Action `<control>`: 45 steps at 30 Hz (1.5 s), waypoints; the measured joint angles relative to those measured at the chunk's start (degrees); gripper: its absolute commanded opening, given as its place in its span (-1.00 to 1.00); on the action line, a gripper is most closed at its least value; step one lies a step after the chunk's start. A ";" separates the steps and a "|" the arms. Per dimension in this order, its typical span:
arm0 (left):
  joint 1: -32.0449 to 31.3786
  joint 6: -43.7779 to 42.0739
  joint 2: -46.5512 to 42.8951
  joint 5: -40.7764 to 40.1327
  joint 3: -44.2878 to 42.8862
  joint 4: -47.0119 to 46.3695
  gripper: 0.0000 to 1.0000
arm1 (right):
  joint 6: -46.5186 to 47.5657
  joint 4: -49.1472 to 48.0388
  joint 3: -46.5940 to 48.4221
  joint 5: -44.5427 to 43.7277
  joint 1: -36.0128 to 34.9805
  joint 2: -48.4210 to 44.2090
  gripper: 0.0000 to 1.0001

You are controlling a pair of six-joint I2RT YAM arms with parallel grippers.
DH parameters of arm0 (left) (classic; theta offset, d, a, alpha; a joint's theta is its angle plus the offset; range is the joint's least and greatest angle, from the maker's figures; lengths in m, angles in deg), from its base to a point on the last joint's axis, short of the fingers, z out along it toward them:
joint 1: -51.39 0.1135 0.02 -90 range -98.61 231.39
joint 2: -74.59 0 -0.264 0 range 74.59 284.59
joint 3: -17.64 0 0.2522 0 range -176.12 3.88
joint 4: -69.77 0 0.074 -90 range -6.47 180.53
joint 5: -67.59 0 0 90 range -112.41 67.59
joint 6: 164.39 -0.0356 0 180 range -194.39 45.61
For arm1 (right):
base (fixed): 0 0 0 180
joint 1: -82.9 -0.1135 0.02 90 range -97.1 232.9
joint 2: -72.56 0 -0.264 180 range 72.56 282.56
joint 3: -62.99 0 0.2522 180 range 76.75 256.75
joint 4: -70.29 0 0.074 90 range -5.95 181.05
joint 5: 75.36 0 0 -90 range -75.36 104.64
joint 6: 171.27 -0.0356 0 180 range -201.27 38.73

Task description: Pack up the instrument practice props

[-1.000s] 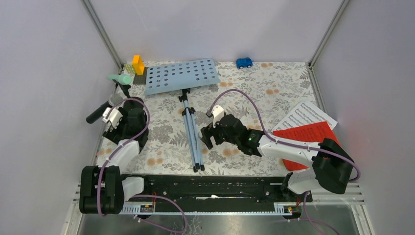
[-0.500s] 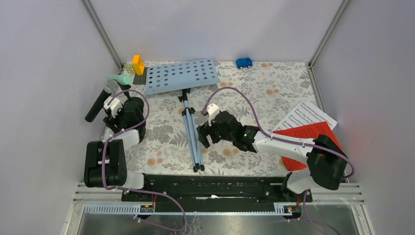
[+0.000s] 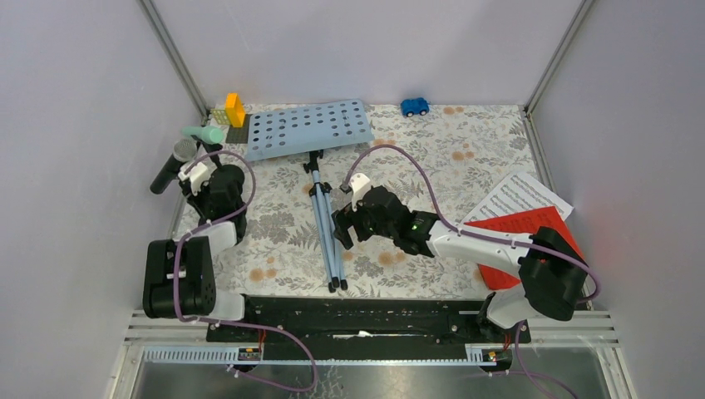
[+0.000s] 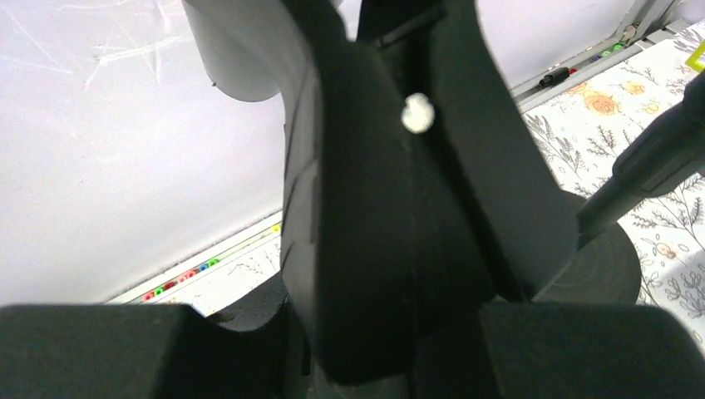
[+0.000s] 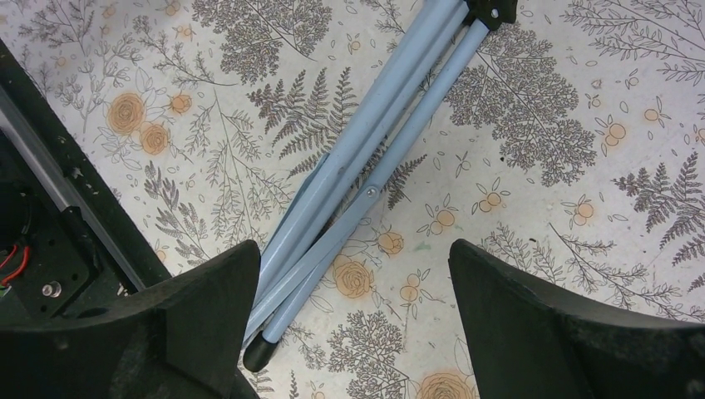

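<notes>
A black microphone (image 3: 169, 168) stands tilted in a black mic holder (image 4: 391, 208) at the table's left edge. My left gripper (image 3: 194, 178) is shut on that holder; the holder fills the space between both fingers (image 4: 100, 349). A mint-green microphone (image 3: 204, 133) sits just behind in a second round-based holder (image 4: 600, 268). The pale blue sheet-music rack (image 3: 309, 129) lies flat, its folded tripod legs (image 3: 327, 229) pointing toward me. My right gripper (image 5: 353, 262) hovers open beside the middle of the legs. White sheets (image 3: 520, 193) and red sheets (image 3: 517, 231) lie at right.
A small blue toy car (image 3: 414, 106) sits at the back. Yellow and orange bricks (image 3: 230, 110) on a grey plate stand in the back left corner. The black base rail (image 3: 349, 314) runs along the near edge. Walls enclose the floral table (image 3: 449, 158) on three sides.
My left gripper moved back toward the rear wall and closed on the mic holder; the black microphone now stands steeper. My right gripper shifted slightly left toward the tripod legs, still open.
</notes>
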 measured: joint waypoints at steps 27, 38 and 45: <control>-39.63 -4.63 -29.07 28.33 -0.74 14.27 -1.00 | -1.88 9.60 -8.50 -18.67 0.09 -44.92 0.86; -54.93 -6.34 -2.25 62.42 -4.72 -9.09 -1.00 | -2.01 17.20 -9.57 -25.33 0.09 -54.93 0.86; -57.68 -4.90 15.43 74.44 -7.39 -23.08 -0.96 | -1.99 20.52 -10.34 -27.06 0.09 -57.68 0.86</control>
